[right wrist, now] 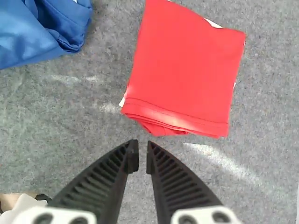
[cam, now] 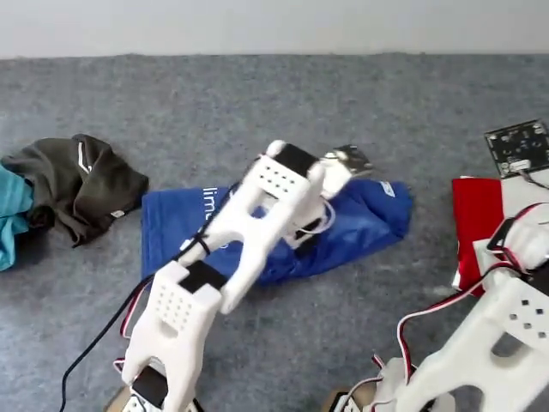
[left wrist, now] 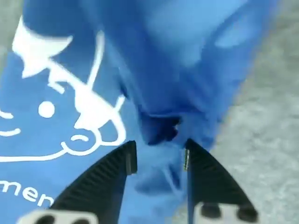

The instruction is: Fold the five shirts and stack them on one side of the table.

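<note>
Four shirts: blue shirt [cam: 369, 213], red shirt [cam: 476, 216], dark shirt [cam: 77, 180], teal shirt [cam: 10, 213]. Two arms: left arm [cam: 257, 210], right arm [cam: 491, 336].

Shirts laid out across the table [cam: 257, 94].
A spread shirt [cam: 369, 219] is placed at the middle, under the left gripper [left wrist: 156, 158]; a folded shirt [cam: 476, 223] is set apart to its right; a crumpled shirt [cam: 77, 180] is heaped at the far left, touching a further shirt [cam: 10, 215].

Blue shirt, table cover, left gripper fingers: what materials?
Blue shirt: soft fabric, likely cotton knit, matte; it creases and bunches.
Table cover: grey felt or low-pile carpet, with a fuzzy, flecked texture.
Left gripper fingers: black ribbed plastic, probably 3D-printed.
</note>
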Controlling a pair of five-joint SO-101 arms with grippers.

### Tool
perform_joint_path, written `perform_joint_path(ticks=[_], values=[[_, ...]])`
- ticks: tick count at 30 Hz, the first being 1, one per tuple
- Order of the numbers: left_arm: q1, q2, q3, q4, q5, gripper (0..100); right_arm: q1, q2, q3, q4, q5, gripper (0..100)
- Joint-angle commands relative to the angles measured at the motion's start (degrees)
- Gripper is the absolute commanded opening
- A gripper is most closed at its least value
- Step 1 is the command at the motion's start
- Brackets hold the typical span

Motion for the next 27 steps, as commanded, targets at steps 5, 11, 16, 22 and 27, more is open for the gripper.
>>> perform_joint_path(ticks=[5, 11, 16, 22, 27], values=[[-0.6, -1.1, -1.5, 0.4, 0.0, 17, 0.4, -1.2, 2.1, 1.9, -0.6, 4.3], [-1.0, -5.5, -5.7, 4.7, 0.2, 17, 0.4, -1.2, 2.0, 1.8, -0.6, 4.3], [-0.6, -12.2, -9.8, 5.4, 0.3, 17, 0.4, -1.2, 2.0, 1.8, -0.6, 4.3], [1.1, -10.8, -10.2, 4.8, 0.3, 17, 0.3, -1.2, 2.0, 1.8, -0.6, 4.3], [-0.4, -1.6, -8.0, 3.3, 0.4, 17, 0.3, -1.2, 2.0, 1.8, -0.6, 4.3]])
